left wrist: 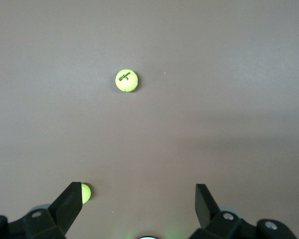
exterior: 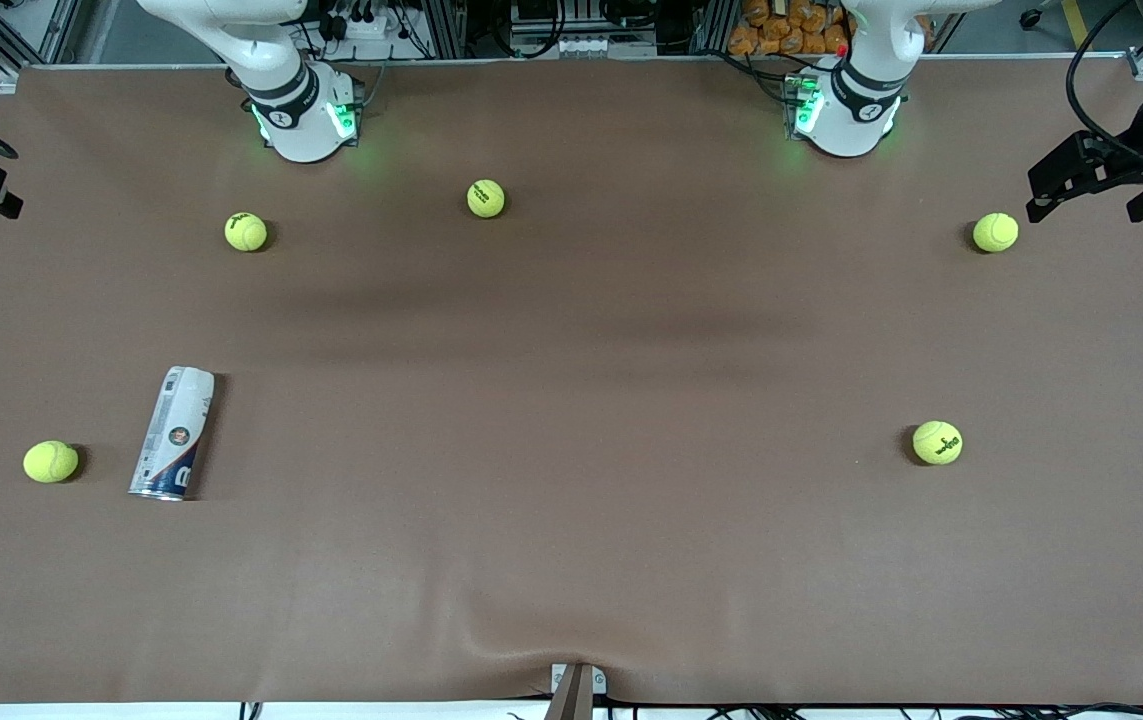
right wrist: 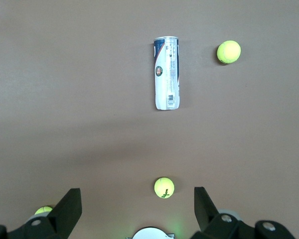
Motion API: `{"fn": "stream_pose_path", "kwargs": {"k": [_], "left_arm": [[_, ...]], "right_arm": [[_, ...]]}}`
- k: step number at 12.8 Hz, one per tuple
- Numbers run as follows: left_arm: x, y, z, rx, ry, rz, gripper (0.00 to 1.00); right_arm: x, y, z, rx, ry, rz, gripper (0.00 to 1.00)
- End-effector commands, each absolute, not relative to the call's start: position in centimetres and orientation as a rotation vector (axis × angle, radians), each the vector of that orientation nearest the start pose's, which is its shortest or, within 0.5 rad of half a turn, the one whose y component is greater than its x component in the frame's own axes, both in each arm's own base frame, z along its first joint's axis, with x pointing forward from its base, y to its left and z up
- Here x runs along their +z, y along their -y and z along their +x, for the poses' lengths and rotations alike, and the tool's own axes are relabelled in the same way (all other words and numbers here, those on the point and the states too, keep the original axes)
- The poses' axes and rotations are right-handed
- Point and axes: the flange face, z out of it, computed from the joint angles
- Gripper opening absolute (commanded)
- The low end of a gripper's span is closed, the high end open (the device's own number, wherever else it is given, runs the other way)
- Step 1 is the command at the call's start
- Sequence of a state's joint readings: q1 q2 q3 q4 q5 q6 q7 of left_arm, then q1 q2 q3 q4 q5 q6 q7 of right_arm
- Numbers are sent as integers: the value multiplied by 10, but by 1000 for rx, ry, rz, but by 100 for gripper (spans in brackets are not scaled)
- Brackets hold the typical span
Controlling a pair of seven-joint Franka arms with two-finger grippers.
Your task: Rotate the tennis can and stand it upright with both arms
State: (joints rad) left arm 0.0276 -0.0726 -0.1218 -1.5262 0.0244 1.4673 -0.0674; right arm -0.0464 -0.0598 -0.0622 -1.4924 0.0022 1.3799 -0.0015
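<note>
The tennis can [exterior: 173, 433] lies on its side on the brown table near the right arm's end, its navy end with the silver rim nearer the front camera. It also shows in the right wrist view [right wrist: 167, 73]. My right gripper [right wrist: 137, 190] is open and empty, high over its own end of the table, not far from the can. My left gripper [left wrist: 138, 186] is open and empty, high over its own end of the table. Both grippers show at the side edges of the front view; the arms' bases [exterior: 303, 118] [exterior: 846, 112] show too.
Several yellow-green tennis balls lie scattered: one beside the can [exterior: 51, 461], two near the right arm's base [exterior: 246, 231] [exterior: 486, 198], two at the left arm's end [exterior: 995, 232] [exterior: 937, 442]. A pale metal bracket [exterior: 1081, 170] juts in at the table's edge.
</note>
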Motion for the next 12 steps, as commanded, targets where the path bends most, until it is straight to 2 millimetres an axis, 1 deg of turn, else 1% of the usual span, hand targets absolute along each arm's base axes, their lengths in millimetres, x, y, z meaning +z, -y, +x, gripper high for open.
{"fn": "stream_pose_path", "kwargs": {"k": [1,2,4,7,8,9,10,11,12], "left_arm": [[676,39,521,-9,-32,-3117,100],[674,40,522,-5,-32,-3114,100],[675,40,521,-5,-34,-3114,100],[673,40,521,3,-36,-3113,100],[673,39,521,3,-36,-3113,100],[672,40,521,5,-39,-3113,100],[672,40,521,5,-39,-3113,100],[672,40,521,5,-39,-3113,100],[672,40,522,7,-39,-3113,100]], "right_arm": [[670,53,515,90,-137,-3122,100],[666,51,518,95,-133,-3124,100],[646,51,533,131,-128,-3125,100],[618,52,558,127,-26,-3131,100],[605,54,568,127,-10,-3134,100],[588,56,580,137,17,-3135,100],[566,61,592,158,57,-3132,100],[539,65,606,173,96,-3131,100],[506,70,620,204,107,-3129,100]]}}
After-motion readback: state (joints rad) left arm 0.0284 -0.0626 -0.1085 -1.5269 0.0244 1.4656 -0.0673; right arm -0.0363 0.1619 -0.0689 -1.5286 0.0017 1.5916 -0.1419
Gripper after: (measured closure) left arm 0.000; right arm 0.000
